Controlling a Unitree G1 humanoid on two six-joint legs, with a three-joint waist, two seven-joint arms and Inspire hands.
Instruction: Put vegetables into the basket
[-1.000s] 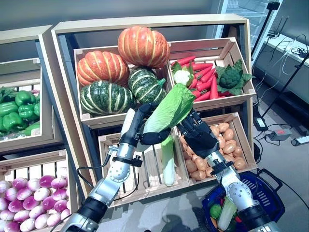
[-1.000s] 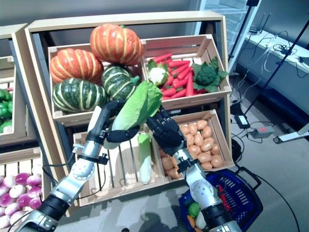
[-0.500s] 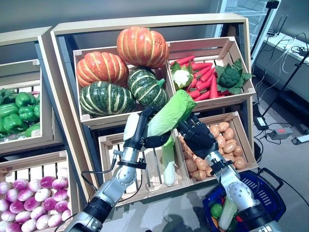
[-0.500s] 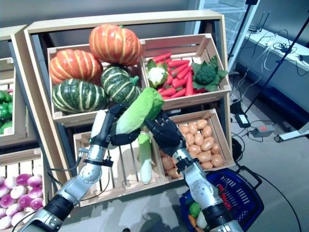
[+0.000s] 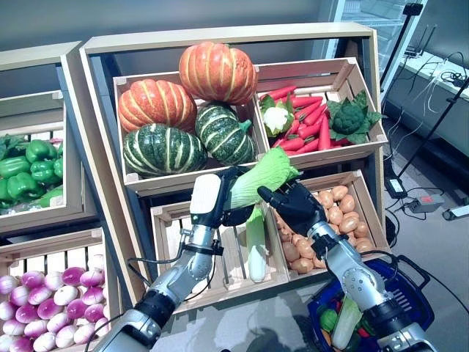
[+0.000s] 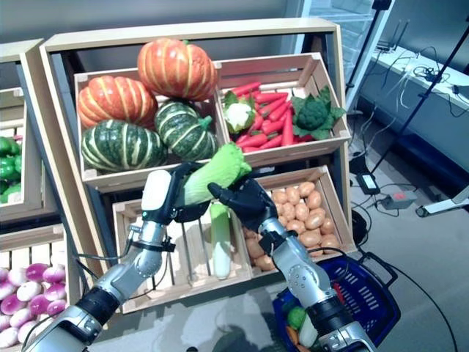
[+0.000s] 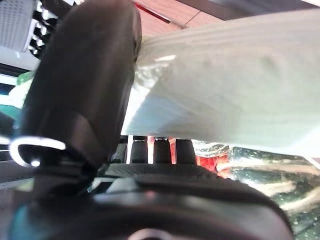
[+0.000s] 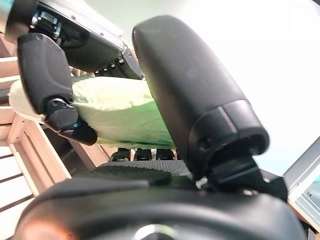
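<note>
— Where is the cabbage?

— The napa cabbage (image 5: 260, 178) is up in the air, in front of the shelf. The left hand is on it. The left hand (image 5: 220, 196) comes up from the lower left with its fingers and thumb curled round the white stem end. The right hand (image 5: 293, 203) reaches in from the lower right. Its fingers and thumb are open beside the leafy part.

— Is it flat or standing up?

— It is tilted. The green leafy tip points up toward the right, and the pale end is low by the left hand.

— What is in the boxes?

— The top left crate (image 5: 129, 176) has orange pumpkins (image 5: 217, 70) and striped green squashes (image 5: 163, 149). The top right crate (image 5: 370, 139) has red carrots (image 5: 306, 117), a cauliflower (image 5: 276, 117) and a broccoli (image 5: 350, 117). Below the hands, one crate (image 5: 163, 215) holds another napa cabbage (image 5: 256, 246) lying down. Next to it is a crate of potatoes (image 5: 343, 216).

— And the basket?

— The blue basket (image 5: 415, 295) sits on the floor by the right arm. It already has some vegetables (image 5: 338, 323) in it. Far left there are green peppers (image 5: 29, 167) and purple onions (image 5: 51, 302).
</note>
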